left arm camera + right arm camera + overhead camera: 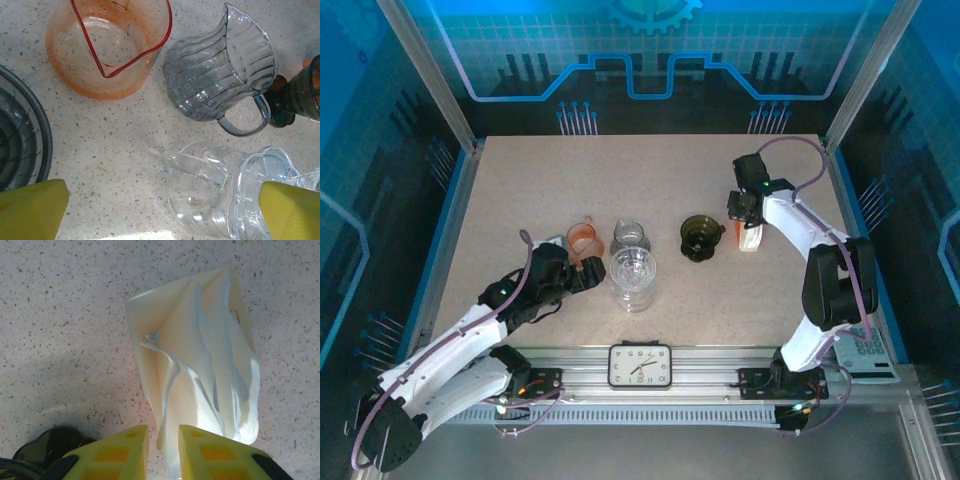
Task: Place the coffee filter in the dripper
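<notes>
The coffee filter (200,360) is a white folded paper cone lying on the speckled table, seen as a pale patch (750,240) in the top view. My right gripper (163,450) (745,222) stands over its far edge with the jaws narrowly apart; a fold of the paper hangs in the gap, close to the right pad, and table shows beside the left pad. The dark green dripper (700,238) stands upright just left of the filter; its edge (50,445) shows by my left finger. My left gripper (160,210) (582,275) hangs wide open over the glassware.
An orange-tinted jug (107,45), a clear ribbed pitcher (220,70) and a clear glass vessel standing upright cluster mid-table. A grey ribbed bowl (20,135) sits at the left. A clock (640,366) lies on the front rail.
</notes>
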`<state>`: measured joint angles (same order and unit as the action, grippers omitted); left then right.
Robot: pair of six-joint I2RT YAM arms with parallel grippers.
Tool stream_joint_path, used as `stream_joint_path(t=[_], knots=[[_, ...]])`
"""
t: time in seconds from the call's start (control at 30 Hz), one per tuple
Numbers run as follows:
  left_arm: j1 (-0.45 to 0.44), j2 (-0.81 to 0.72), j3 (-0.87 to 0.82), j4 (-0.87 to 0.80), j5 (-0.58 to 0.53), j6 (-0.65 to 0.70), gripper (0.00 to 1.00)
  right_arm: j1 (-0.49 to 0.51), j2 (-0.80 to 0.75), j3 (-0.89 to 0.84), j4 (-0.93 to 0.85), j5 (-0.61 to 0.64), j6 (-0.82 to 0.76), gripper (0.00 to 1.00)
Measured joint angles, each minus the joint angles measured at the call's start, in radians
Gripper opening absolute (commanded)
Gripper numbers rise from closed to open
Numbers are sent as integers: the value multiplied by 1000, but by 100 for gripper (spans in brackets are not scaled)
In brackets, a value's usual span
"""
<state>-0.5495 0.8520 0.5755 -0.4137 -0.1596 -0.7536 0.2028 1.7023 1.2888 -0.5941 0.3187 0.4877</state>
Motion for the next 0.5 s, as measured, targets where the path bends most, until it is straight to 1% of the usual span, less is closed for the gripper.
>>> stream_joint_path(t=[0.17,0.27,0.3,0.5], knots=[[1,0,0,0,0,0,99,0,13,21,-5,15,-11,12],[3,0,0,0,0,0,99,0,23,30,-6,19,-21,5],[4,0,0,0,0,0,99,0,24,30,-9,21,-27,1],[4,0,0,0,0,0,99,0,25,30,-11,24,-51,0]])
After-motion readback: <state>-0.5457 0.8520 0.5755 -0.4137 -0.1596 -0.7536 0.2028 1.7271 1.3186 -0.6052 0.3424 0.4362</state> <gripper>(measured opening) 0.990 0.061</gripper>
